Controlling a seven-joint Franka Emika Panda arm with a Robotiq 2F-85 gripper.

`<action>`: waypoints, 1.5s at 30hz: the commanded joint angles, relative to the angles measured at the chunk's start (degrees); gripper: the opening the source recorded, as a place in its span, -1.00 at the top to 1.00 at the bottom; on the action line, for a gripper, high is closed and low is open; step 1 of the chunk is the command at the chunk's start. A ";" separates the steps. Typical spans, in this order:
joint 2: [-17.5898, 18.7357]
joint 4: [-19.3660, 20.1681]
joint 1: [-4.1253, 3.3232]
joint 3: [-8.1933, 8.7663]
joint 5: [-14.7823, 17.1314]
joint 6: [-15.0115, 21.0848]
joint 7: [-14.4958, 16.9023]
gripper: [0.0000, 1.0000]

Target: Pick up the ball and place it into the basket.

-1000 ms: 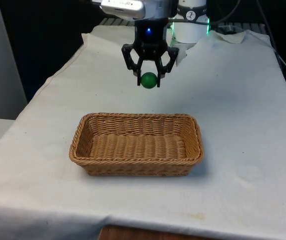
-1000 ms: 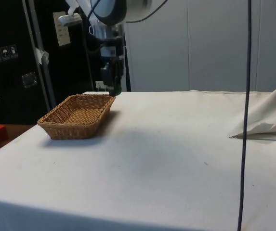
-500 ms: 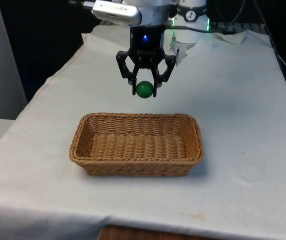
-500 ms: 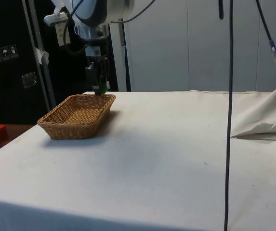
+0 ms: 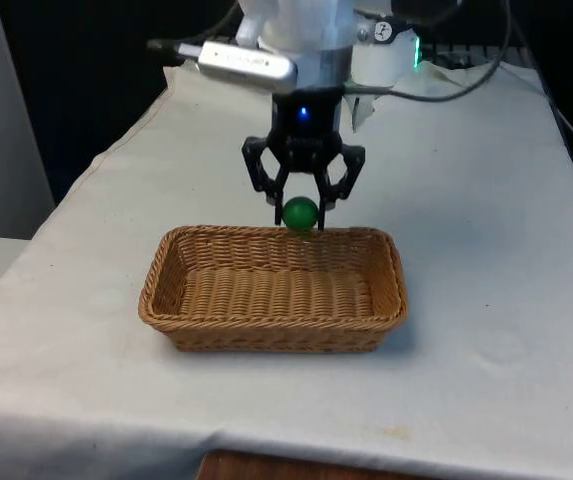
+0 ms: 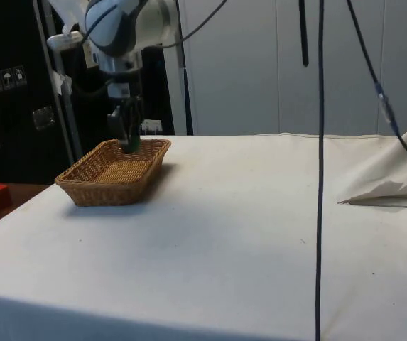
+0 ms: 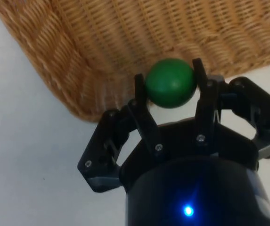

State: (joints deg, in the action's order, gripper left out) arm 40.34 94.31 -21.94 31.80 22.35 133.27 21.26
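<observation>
1. Nearest the front camera, the basket (image 5: 273, 288) sits on the tabletop (image 5: 486, 260) in the same spot as a second ago; it has not shifted, and its woven floor holds nothing yet.

2. Just beyond it, the ball (image 5: 300, 213) has changed place. A second ago it hung well behind the basket; now it hangs over the basket's far rim, lower and closer to the camera. In the wrist view the ball (image 7: 170, 83) lies over the rim and inner wall of the basket (image 7: 125, 52), near one corner rather than over the middle.

3. The jaws (image 5: 302, 215) are closed on the ball, one finger on each side, as they were a second ago, so the grip has held through the carry. The side view puts the jaws (image 6: 130, 144) above the basket's (image 6: 114, 171) far end.

4. Farther back, the arm (image 5: 296, 40) has swung forward over the tabletop.

5. What this means, as a judgement: the pick is done and the carry nearly so. A release here risks the ball striking the rim and bouncing out; a little more travel towards the centre looks safer.
</observation>
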 commanded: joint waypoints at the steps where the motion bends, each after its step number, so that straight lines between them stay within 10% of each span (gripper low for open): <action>1: 1.09 -1.32 0.86 -0.80 0.80 -0.46 0.52 0.96; 22: 8.82 -6.19 0.97 -0.23 8.42 0.46 3.95 0.92; 27: 8.94 -6.19 0.97 -0.29 8.48 0.57 3.95 0.35; 33: 9.11 -6.19 0.97 -0.29 8.59 0.63 4.01 -0.95; 45: 7.22 -5.56 -0.06 0.92 7.73 -0.57 3.55 -1.00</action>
State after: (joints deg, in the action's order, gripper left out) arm 48.47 88.24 -21.60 32.31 30.48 133.33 24.92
